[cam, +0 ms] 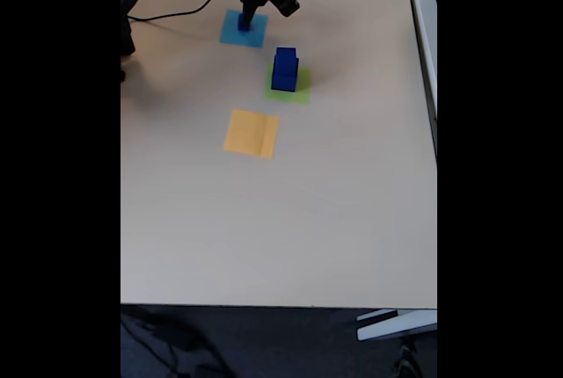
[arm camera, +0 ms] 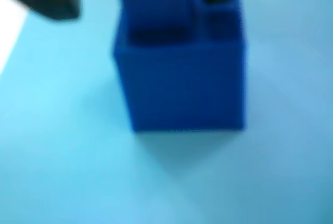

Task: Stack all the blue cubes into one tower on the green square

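Wrist view: pincer straddles blue cubes on light-blue square.

this looks like an office or lab bench set up for robot trials: a plain beige laminate table marked with coloured paper squares, a black cable trailing across it, dark carpet-like floor below and a second desk edge alongside.
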